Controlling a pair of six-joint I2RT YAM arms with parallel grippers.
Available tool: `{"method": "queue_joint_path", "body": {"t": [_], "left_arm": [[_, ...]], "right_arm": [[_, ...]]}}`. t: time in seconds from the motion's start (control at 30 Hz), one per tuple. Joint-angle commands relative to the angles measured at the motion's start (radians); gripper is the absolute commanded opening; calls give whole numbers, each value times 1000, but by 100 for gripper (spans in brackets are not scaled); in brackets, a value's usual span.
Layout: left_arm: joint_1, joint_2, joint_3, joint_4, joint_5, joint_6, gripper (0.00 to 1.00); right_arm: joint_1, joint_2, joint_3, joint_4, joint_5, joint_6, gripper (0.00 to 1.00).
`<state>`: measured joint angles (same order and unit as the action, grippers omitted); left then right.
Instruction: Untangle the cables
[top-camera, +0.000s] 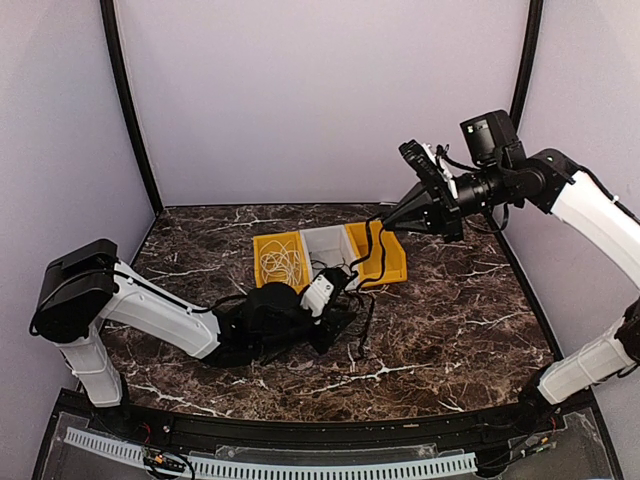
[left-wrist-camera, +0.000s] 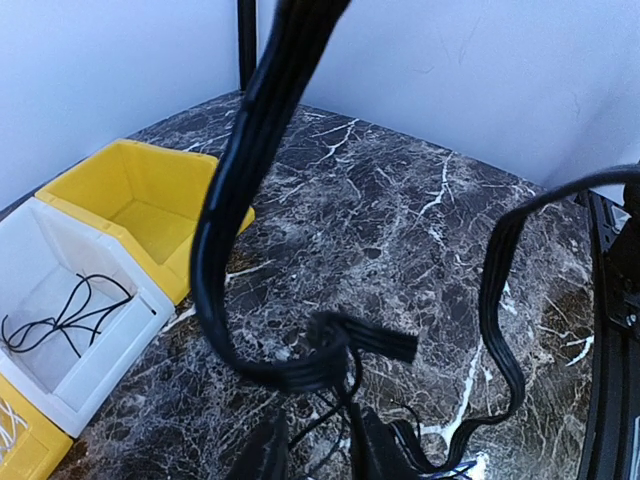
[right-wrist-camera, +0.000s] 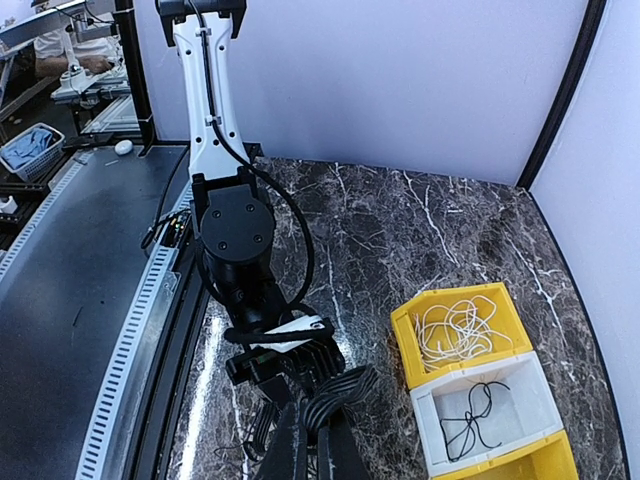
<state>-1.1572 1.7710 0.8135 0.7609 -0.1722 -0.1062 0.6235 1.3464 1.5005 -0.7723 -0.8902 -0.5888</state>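
Observation:
A flat black ribbon cable (top-camera: 380, 255) runs from my raised right gripper (top-camera: 383, 224) down to my left gripper (top-camera: 340, 285), which is held low over the table. In the right wrist view the right gripper (right-wrist-camera: 318, 440) is shut on a bunched loop of this cable (right-wrist-camera: 345, 390). In the left wrist view the ribbon cable (left-wrist-camera: 235, 200) curves up past the left gripper (left-wrist-camera: 320, 440). Its fingers stand a little apart with thin black cords (left-wrist-camera: 335, 415) between them. A white cable (right-wrist-camera: 458, 330) lies in a yellow bin. A thin black cable (right-wrist-camera: 478, 410) lies in the white bin. I cannot make out a brownish cable.
Three bins stand in a row at mid-table: a yellow one (top-camera: 262, 245), a white one (top-camera: 325, 240) and a second yellow one (top-camera: 392, 262). Loose black cords (top-camera: 360, 325) trail on the marble right of the left gripper. Purple walls enclose the table.

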Motion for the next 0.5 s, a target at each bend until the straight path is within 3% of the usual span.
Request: {"method": "queue_joint_path", "body": {"t": [0.0, 0.23, 0.47], "left_arm": [[-6, 0, 15, -9, -7, 2, 11], [-6, -61, -92, -95, -71, -28, 1], [-6, -201, -254, -187, -154, -77, 0]], "right_arm": [[3, -16, 33, 23, 5, 10, 0], [-42, 23, 289, -9, 114, -14, 0], [-74, 89, 559, 25, 216, 56, 0]]}}
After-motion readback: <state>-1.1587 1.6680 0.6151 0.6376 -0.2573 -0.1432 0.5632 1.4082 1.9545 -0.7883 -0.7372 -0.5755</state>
